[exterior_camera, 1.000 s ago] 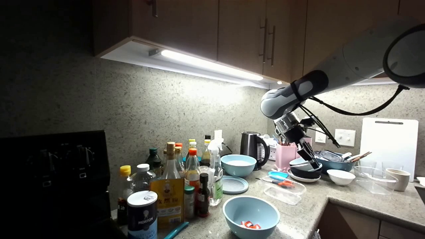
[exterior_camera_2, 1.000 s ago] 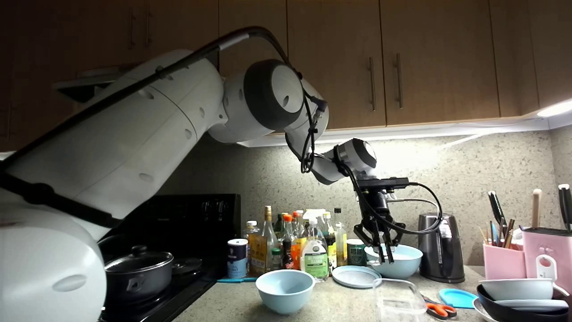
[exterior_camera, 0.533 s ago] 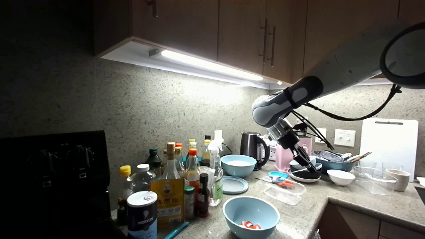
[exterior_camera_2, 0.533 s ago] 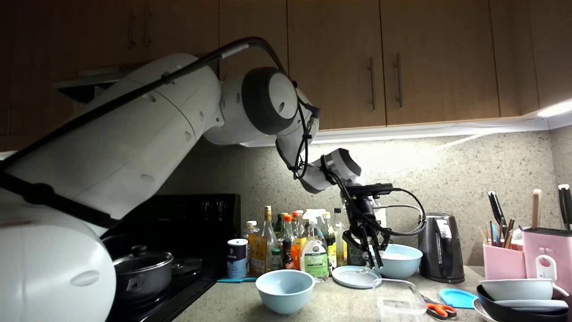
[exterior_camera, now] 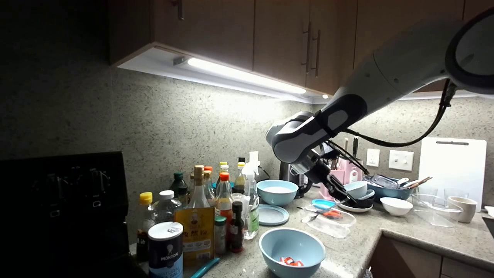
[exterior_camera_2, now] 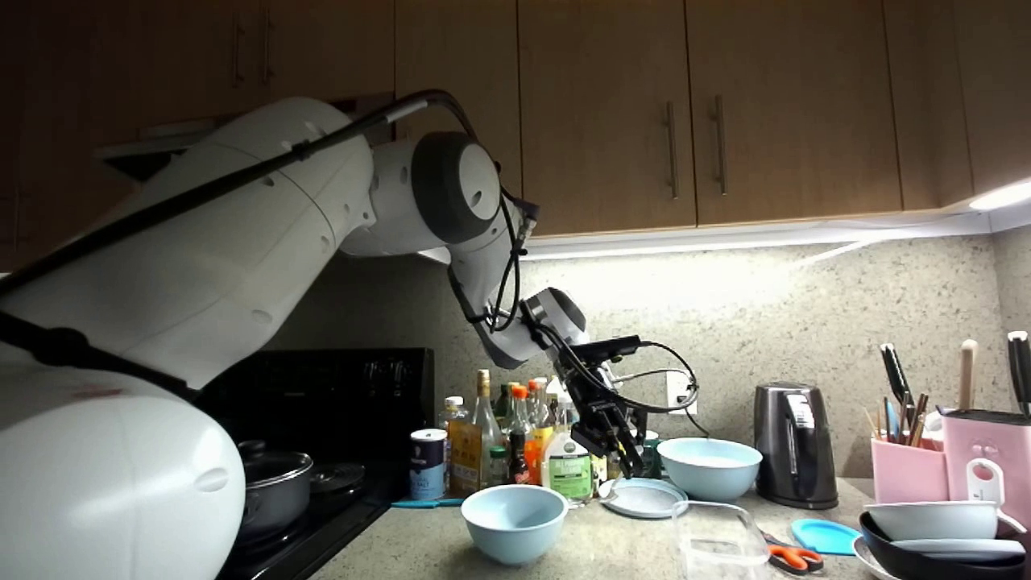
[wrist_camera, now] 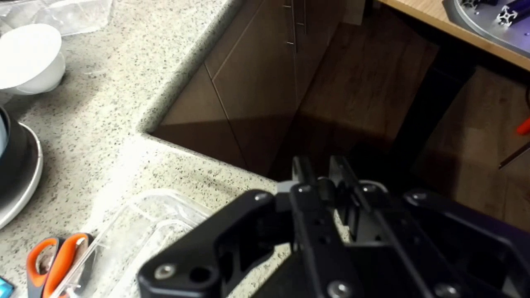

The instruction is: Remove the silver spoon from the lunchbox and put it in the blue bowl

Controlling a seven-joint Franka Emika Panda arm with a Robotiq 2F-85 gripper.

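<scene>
My arm (exterior_camera_2: 233, 217) bends at the elbow (exterior_camera_2: 451, 185), with my wrist (exterior_camera_2: 554, 318) lower and tilted. In both exterior views my gripper (exterior_camera: 351, 201) slants downward; in the wrist view my fingers (wrist_camera: 303, 169) run nearly parallel, drawn close together.

I watch the arm (exterior_camera_2: 471, 185) swing along the counter (exterior_camera: 366, 224), farther from its walled corner and closer to the edge by the stove (exterior_camera_2: 346, 395), its wrist (exterior_camera_2: 556, 314) sinking as it goes. In an exterior view the gripper (exterior_camera_2: 631, 467) leans more than it did a second ago, and the silver spoon (exterior_camera: 310, 218) rides along with it, slanting downward. Now the gripper partly covers the spray bottle (exterior_camera_2: 566, 467), the arm hides some of the kettle (exterior_camera: 285, 172), and the wall outlet (exterior_camera_2: 675, 388) comes into sight.
</scene>
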